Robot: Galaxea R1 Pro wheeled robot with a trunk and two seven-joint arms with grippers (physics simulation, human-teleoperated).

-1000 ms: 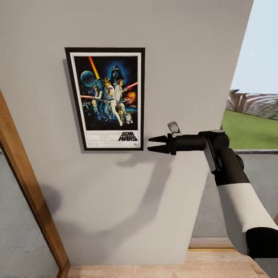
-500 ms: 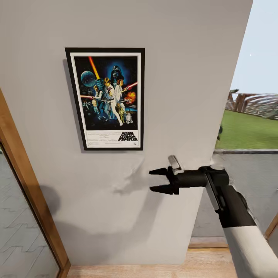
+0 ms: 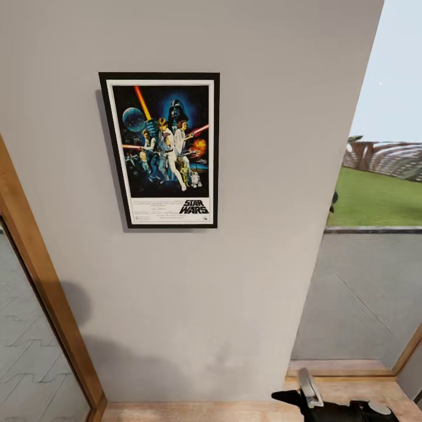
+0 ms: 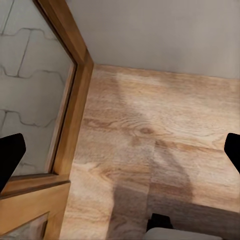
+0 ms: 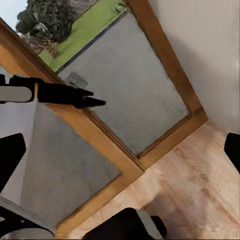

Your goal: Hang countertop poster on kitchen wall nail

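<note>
Since the earlier frames we see the right arm has dropped away from the poster's lower right corner, down past the bare wall to the bottom edge of the head view. Our right gripper (image 3: 293, 400) now shows there as black fingertips just above the wooden floor (image 3: 234, 410), and from that view alone we cannot tell how far apart the fingers stand. In the right wrist view its two black finger pads (image 5: 10, 155) sit at opposite edges of the frame with nothing between them, so we read the jaws as spread wide and empty. That same view looks onto a wood-framed glass door (image 5: 125, 100), the plank floor, and a slim black pointed finger on a pale arm crossing the door frame; we cannot tell what it belongs to.

Our left gripper (image 4: 120, 155) is also spread wide and empty, its pads (image 4: 10, 155) at the two sides of its wrist view, over wooden floor beside a wooden door frame (image 4: 75, 100) and the foot of the pale grey wall (image 4: 165, 35).

Farther out, the poster (image 3: 164, 149) hangs upright and flat against the grey wall (image 3: 264, 176), well above and to the left of the right gripper, touched by neither hand. A wooden frame (image 3: 41, 293) with glass runs down the left, and at the right an opening shows paving, grass and sky.
</note>
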